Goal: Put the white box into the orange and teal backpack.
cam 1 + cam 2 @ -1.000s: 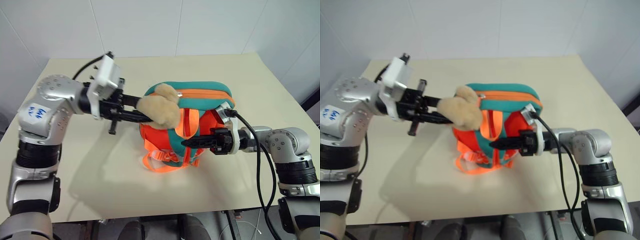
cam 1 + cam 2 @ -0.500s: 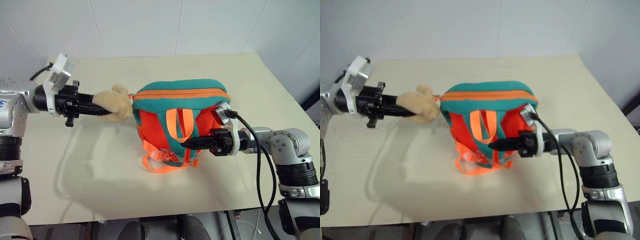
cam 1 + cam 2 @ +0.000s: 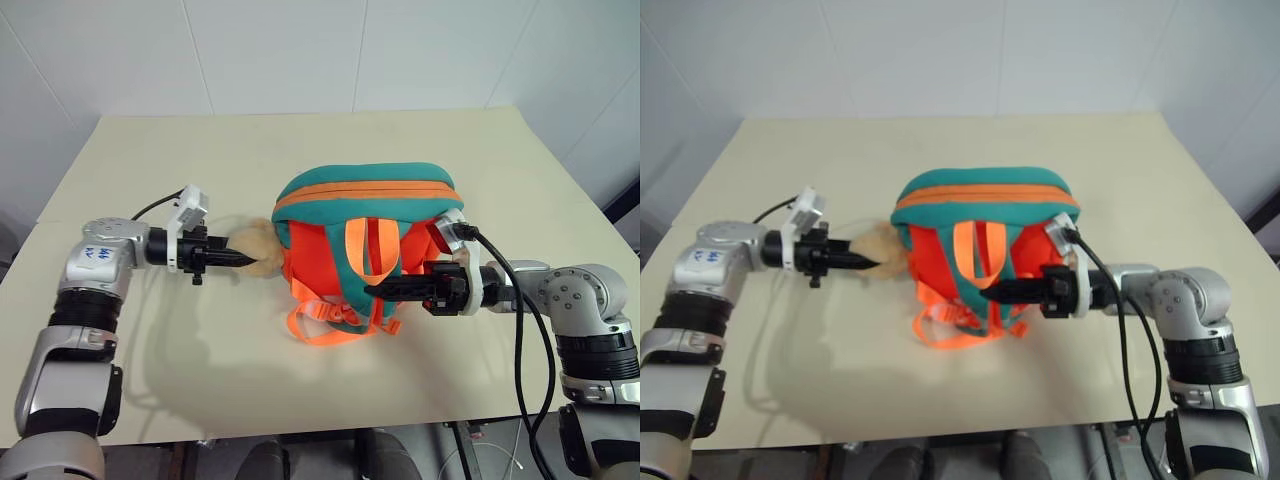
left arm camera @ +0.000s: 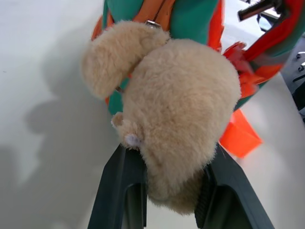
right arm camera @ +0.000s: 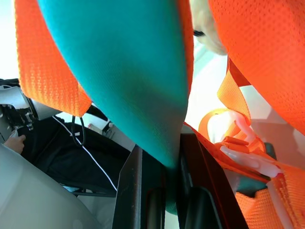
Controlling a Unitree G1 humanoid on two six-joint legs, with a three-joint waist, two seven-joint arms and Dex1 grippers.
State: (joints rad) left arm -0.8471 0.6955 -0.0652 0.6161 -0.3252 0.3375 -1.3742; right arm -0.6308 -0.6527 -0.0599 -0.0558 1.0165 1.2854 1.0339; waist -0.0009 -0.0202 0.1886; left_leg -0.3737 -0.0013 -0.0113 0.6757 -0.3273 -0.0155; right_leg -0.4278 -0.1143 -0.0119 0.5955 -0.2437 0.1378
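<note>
Backpack [image 3: 365, 215] held by right gripper only, zip shut, box not in.
Left gripper [image 3: 240, 259] fingers [image 4: 121, 191] clamp plush toy [image 4: 176, 114] beside backpack; right gripper [image 3: 372, 291] fingers [image 5: 128, 191] pinch teal strap [image 5: 128, 71]; next: open both grippers.

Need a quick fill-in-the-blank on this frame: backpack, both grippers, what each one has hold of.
1. The left gripper is shut on the tan ____ toy.
2. The right gripper pinches a ____-coloured strap of the orange and teal backpack.
3. The backpack stands on a ____, straps toward the robot.
4. The plush toy hangs at the backpack's ____ side, robot's own.

Missing words: plush; teal; table; left
</note>
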